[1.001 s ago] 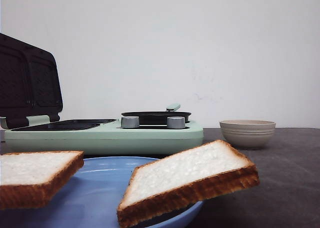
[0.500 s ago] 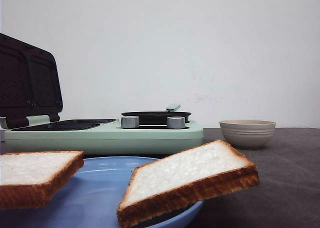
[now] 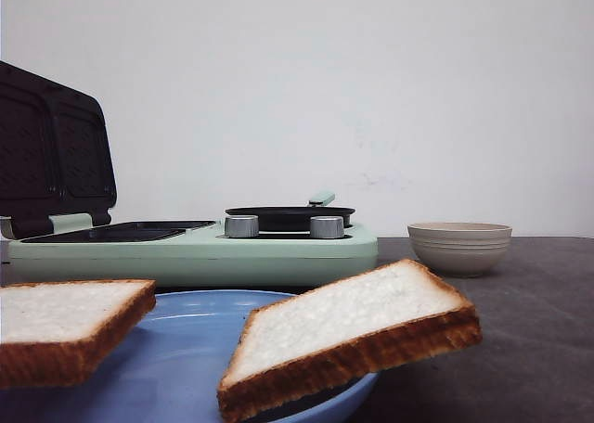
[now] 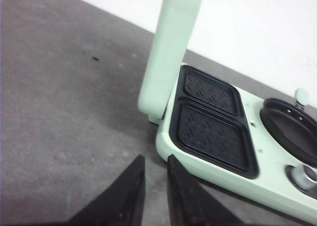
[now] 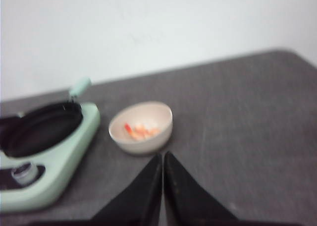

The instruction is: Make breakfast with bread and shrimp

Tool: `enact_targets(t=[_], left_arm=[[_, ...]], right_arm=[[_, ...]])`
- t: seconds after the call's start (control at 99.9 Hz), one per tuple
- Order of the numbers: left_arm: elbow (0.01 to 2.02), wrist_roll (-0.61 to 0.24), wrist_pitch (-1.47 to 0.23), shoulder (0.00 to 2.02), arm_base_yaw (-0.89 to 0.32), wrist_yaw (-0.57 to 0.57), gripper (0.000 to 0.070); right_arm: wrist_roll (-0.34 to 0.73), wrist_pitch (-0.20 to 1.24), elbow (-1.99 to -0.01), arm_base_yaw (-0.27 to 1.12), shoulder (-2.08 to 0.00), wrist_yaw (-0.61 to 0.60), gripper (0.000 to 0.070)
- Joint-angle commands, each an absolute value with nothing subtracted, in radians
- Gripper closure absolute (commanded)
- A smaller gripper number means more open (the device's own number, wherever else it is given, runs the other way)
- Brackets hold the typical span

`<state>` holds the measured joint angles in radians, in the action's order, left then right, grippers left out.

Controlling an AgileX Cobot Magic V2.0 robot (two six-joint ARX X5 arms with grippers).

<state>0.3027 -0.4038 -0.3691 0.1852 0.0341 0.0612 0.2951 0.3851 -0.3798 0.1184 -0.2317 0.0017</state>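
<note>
Here the bread (image 3: 353,335), two slices, leans on a blue plate (image 3: 186,367) at six o'clock of the green cooker (image 3: 195,247); light and soft, best pinched by its crust. Shrimp (image 5: 141,131) sit in the bowl (image 5: 141,145) at three o'clock. Left gripper (image 4: 154,186) is barely parted, right gripper (image 5: 163,186) closed, both empty.

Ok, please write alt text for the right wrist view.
A beige bowl holding orange shrimp sits on a grey table, beyond the right gripper, its fingers closed. Beside the bowl is a mint-green breakfast maker with a black pan.
</note>
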Motion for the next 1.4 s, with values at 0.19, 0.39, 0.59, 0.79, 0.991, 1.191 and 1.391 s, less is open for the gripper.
enact_targets(t=[0.19, 0.39, 0.59, 0.79, 0.991, 1.191, 1.391], left_arm=[[0.556, -0.356, -0.534, 0.549, 0.032, 0.221, 0.0696], [0.657, -0.355, -0.670, 0.700, 0.032, 0.305, 0.0696], [0.657, -0.354, -0.724, 0.714, 0.032, 0.407, 0.0695], [0.657, -0.316, -0.814, 0.747, 0.032, 0.493, 0.0530], [0.657, -0.228, -0.915, 0.834, 0.032, 0.496, 0.0355], [0.657, -0.168, -0.969, 0.941, 0.032, 0.615, 0.0302], [0.657, -0.146, -0.977, 1.061, 0.014, 0.639, 0.0298]], right_arm=[[0.310, 0.580, -0.587, 0.122, -0.581, -0.176, 0.0700], [0.307, 0.562, -0.641, 0.122, -0.682, -0.217, 0.0700], [0.306, 0.578, -0.643, 0.122, -0.682, -0.226, 0.0700], [0.284, 0.562, -0.643, 0.122, -0.685, -0.355, 0.0699], [0.281, 0.561, -0.643, 0.122, -0.685, -0.444, 0.0363], [0.281, 0.561, -0.643, 0.122, -0.685, -0.474, 0.0302], [0.281, 0.561, -0.643, 0.122, -0.684, -0.475, 0.0303]])
